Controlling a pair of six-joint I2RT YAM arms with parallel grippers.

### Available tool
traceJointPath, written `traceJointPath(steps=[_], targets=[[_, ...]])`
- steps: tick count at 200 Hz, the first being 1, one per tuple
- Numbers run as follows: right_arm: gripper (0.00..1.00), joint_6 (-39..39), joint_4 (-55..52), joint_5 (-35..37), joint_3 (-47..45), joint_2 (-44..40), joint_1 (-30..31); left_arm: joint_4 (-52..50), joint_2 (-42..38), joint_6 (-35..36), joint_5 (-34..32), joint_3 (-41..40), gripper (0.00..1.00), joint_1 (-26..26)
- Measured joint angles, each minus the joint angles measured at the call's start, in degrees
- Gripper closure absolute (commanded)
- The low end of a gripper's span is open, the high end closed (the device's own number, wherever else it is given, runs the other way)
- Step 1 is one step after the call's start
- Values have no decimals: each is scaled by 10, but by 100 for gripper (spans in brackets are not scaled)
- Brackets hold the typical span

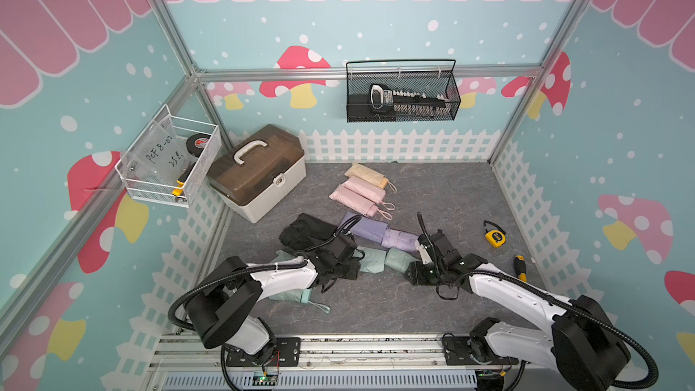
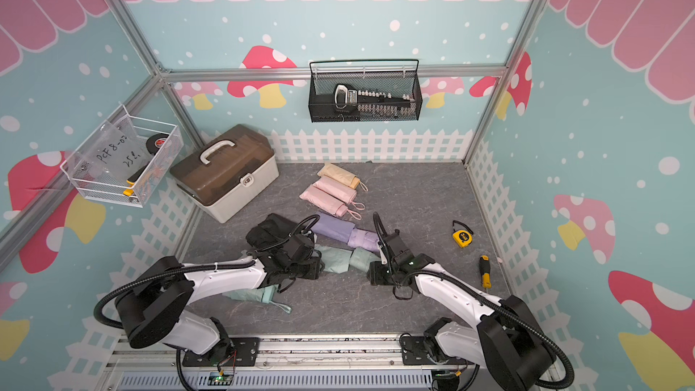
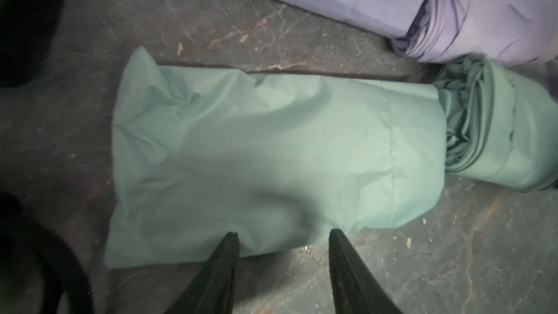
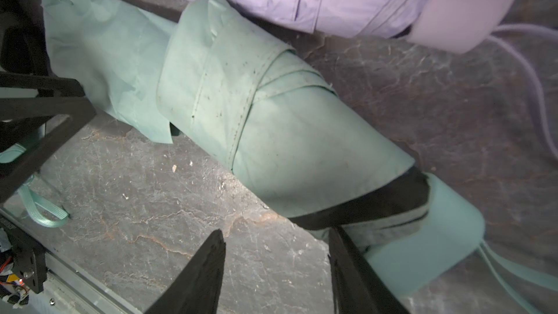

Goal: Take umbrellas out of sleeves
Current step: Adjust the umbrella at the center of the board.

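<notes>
We note: left pincer (image 3: 283, 232) gapes empty over mint sleeve (image 3: 256, 152) | right pincer (image 4: 277, 230) gapes empty beside fully-out mint umbrella (image 4: 287, 134) | stationed at opposite ends, we judge, after pulling apart.

My left gripper (image 1: 355, 270) and right gripper (image 1: 410, 274) sit low at either end of the mint umbrella (image 1: 398, 258) and its emptied mint sleeve, which lie end to end on the grey surface (image 1: 376, 306).

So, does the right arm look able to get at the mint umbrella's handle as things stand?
Probably yes: the right tool hangs open right beside the mint umbrella's handle, which lies clear of its sleeve with nothing covering it.
</notes>
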Motion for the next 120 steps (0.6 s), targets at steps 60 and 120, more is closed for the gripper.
traceJointPath(steps=[60,120], targets=[[45,-5,-3,47,22,28,-1,38,47,1,6,35,52,13],[45,-28,-40,78,51,25,-6,2,52,20,7,60,52,68]])
